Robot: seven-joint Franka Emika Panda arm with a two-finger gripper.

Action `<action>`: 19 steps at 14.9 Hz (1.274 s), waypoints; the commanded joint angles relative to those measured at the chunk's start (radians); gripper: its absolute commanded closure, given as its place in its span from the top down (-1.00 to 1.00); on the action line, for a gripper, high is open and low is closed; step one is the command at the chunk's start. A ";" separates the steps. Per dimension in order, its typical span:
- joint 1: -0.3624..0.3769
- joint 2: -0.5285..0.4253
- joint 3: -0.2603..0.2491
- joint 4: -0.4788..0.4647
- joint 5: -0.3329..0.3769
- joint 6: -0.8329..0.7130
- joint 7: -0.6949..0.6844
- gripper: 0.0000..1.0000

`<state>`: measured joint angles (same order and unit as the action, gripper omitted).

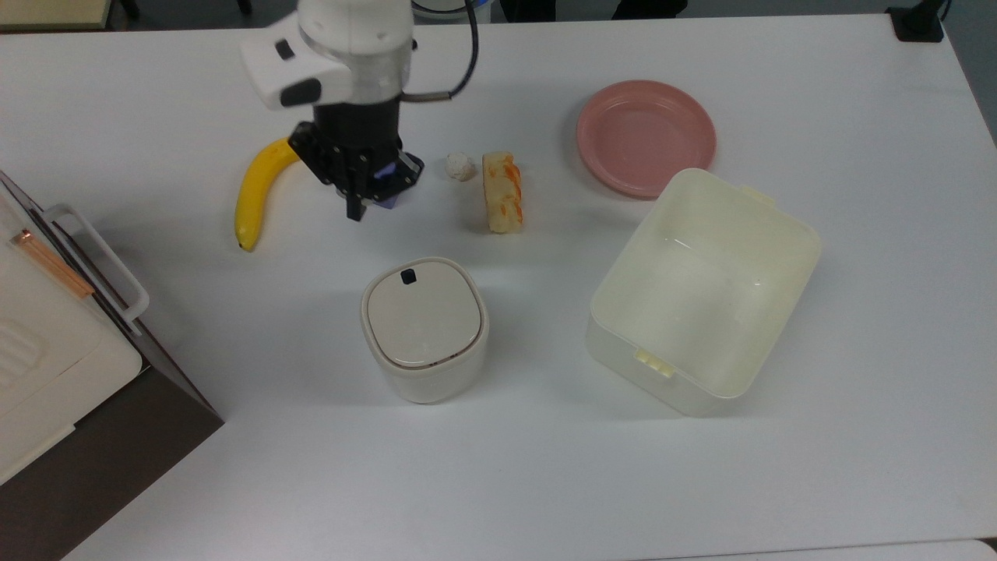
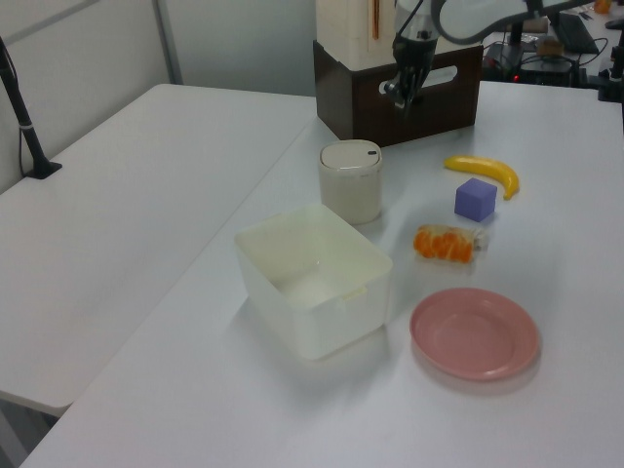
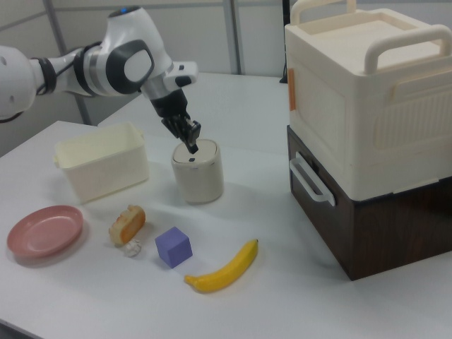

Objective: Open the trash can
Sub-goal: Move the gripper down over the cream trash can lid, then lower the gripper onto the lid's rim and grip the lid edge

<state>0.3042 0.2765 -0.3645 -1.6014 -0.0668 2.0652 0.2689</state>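
The trash can [image 1: 424, 331] is a small cream-white rounded-square bin standing mid-table, its flat beige lid down, with a small black button [image 1: 406, 275] near the lid's far edge. The bin also appears in the left view [image 2: 351, 183] and the right view [image 3: 198, 171]. My gripper [image 1: 355, 212] hangs above the table with its fingers shut on nothing, just beyond the can toward the top view's upper left. In the right view the gripper [image 3: 192, 146] hovers a little above the lid near the button. In the left view the gripper [image 2: 398, 97] is clearly higher than the can.
A banana [image 1: 253, 199], a purple cube [image 2: 476, 199], a small white ball [image 1: 459, 166] and an orange-streaked bread piece [image 1: 502, 193] lie in a row beyond the can. A pink plate [image 1: 645, 136] and a lidless cream tub [image 1: 705, 292] are on the top view's right. A cream box on a brown base [image 1: 47, 366] is at the top view's left.
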 commanded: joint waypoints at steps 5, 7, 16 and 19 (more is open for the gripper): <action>-0.002 0.141 0.050 0.089 -0.036 0.078 0.180 -1.00; -0.007 0.141 0.052 0.090 -0.037 0.079 0.206 -1.00; -0.036 0.152 0.093 0.086 -0.050 0.127 0.259 -1.00; -0.034 0.153 0.099 0.083 -0.051 0.130 0.259 -1.00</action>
<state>0.2776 0.4268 -0.2865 -1.5214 -0.0884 2.1768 0.4894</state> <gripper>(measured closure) 0.991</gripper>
